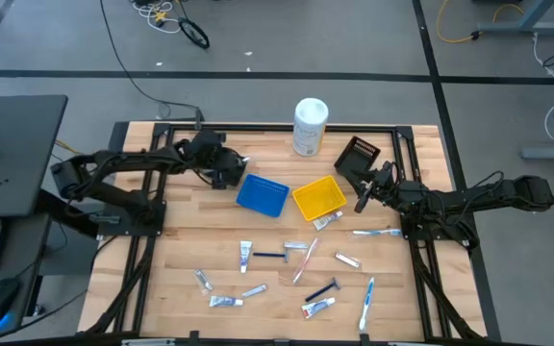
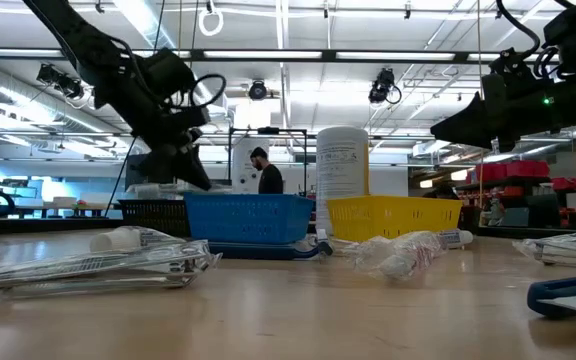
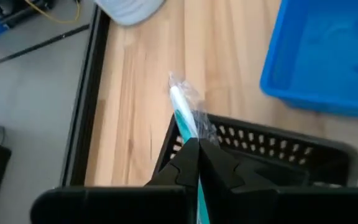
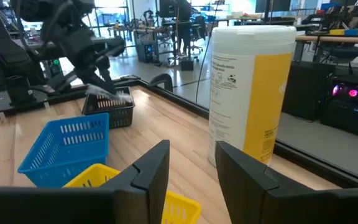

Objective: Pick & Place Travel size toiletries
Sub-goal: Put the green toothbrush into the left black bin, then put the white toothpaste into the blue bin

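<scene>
Though labelled, canister [image 4: 248, 93] text unreadable.

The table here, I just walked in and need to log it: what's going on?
The left gripper is shut on a wrapped toothbrush, holding it over a black bin beside the blue bin. The right gripper hangs open near the yellow bin and white canister. Many toiletries lie on the table.

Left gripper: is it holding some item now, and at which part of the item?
Yes. The left gripper is shut on a wrapped toothbrush, pinching it along the handle, above a black bin. The right gripper is open and holds nothing.
</scene>
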Controlling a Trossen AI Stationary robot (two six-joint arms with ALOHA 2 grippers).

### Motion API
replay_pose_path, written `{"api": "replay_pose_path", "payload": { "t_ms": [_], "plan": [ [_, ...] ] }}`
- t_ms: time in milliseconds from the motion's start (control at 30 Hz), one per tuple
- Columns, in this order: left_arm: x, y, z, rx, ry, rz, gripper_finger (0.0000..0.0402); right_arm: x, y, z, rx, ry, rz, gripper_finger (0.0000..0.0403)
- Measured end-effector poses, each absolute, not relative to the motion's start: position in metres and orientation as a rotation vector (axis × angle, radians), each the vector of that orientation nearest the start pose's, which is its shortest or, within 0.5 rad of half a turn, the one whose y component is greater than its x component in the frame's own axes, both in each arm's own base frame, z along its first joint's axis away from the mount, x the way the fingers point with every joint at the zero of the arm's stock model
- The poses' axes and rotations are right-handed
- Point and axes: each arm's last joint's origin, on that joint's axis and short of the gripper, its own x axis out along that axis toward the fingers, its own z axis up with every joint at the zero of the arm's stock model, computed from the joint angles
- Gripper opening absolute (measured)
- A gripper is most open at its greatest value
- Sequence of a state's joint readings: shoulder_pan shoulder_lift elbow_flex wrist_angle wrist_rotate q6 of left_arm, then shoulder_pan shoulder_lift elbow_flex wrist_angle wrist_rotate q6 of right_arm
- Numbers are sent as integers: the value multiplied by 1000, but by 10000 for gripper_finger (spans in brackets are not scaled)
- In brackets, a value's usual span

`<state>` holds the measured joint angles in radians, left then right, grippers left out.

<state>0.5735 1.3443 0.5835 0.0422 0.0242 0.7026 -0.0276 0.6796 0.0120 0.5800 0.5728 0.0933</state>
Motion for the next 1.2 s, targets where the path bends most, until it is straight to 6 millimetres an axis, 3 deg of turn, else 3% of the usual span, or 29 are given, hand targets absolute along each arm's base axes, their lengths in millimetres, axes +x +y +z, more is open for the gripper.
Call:
{"api": "replay_pose_path", "payload": {
  "t_ms": [233, 667, 967, 1200],
  "plan": [
    [222, 144, 165, 490, 813, 307, 22, 135, -19, 157, 66, 58, -604, 140],
    [219, 144, 158, 491, 913, 367, 29, 135, -19, 155, 62, 72, -606, 140],
    [221, 140, 160, 466, 902, 394, 108, 135, -19, 155, 62, 72, -606, 140],
    [233, 119, 182, 521, 891, 455, 150, 135, -19, 155, 68, 71, -605, 140]
  ]
}}
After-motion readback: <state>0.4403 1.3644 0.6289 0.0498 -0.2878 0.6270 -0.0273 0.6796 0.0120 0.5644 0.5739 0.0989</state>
